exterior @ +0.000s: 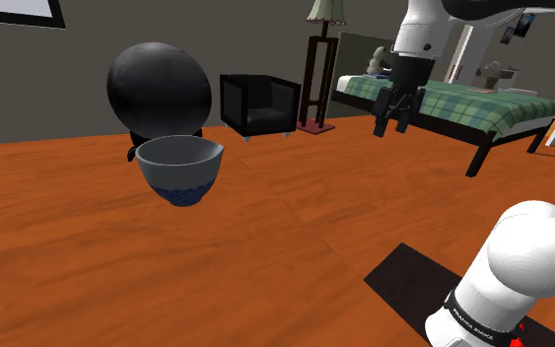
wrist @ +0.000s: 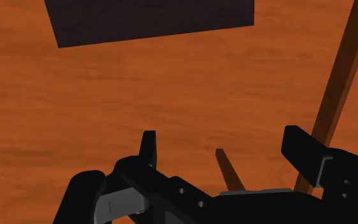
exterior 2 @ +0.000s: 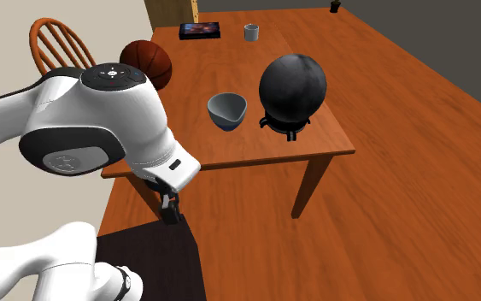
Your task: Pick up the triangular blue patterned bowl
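Note:
The bowl (exterior: pixel 178 170) is grey with a blue pattern around its base and a pointed rim. It stands upright on the wooden table (exterior 2: pixel 230 150), next to a big black round object (exterior: pixel 159 87). In the second exterior view the bowl (exterior 2: pixel 227 110) sits near the table's front edge. My gripper (exterior: pixel 392 125) hangs far off to the shoulder view's right of the bowl, fingers pointing down. It is off the table, high over the floor (exterior 2: pixel 170 211). In the wrist view the gripper (wrist: pixel 225 151) is open, with bare wooden floor between its fingers (wrist: pixel 147 147).
On the table also stand the black round object (exterior 2: pixel 292 84), a basketball (exterior 2: pixel 147 61), a grey mug (exterior 2: pixel 251 32) and a dark tablet (exterior 2: pixel 200 30). A wooden chair (exterior 2: pixel 55 41) is behind. A table leg (wrist: pixel 337 95) and the black mat (wrist: pixel 152 22) lie beyond the gripper.

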Robot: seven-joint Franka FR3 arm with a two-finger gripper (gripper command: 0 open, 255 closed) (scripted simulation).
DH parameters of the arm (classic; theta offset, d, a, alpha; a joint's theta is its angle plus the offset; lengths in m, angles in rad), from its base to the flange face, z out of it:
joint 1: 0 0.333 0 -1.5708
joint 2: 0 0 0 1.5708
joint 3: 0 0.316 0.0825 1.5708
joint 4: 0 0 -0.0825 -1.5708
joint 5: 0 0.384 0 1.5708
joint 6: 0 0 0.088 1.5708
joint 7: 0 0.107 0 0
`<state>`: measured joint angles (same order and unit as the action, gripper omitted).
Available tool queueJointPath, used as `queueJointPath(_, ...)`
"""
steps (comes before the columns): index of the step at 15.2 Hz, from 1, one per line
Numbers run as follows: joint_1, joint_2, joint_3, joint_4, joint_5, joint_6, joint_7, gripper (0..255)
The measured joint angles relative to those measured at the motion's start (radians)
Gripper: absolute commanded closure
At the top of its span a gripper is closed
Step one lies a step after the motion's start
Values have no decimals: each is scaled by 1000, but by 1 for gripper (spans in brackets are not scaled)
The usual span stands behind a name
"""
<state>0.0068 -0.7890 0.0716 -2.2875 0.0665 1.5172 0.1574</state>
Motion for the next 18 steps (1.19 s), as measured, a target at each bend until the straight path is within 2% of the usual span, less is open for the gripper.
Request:
queueJointPath(3,2,10,26,0,24,17,42,0)
queueJointPath(8,6,55,124,12,112,80,206,0)
queueJointPath(14,-2,171,258,65,195,198,412,0)
queueJointPath(18,-20,276,345,141,218,269,550,0)
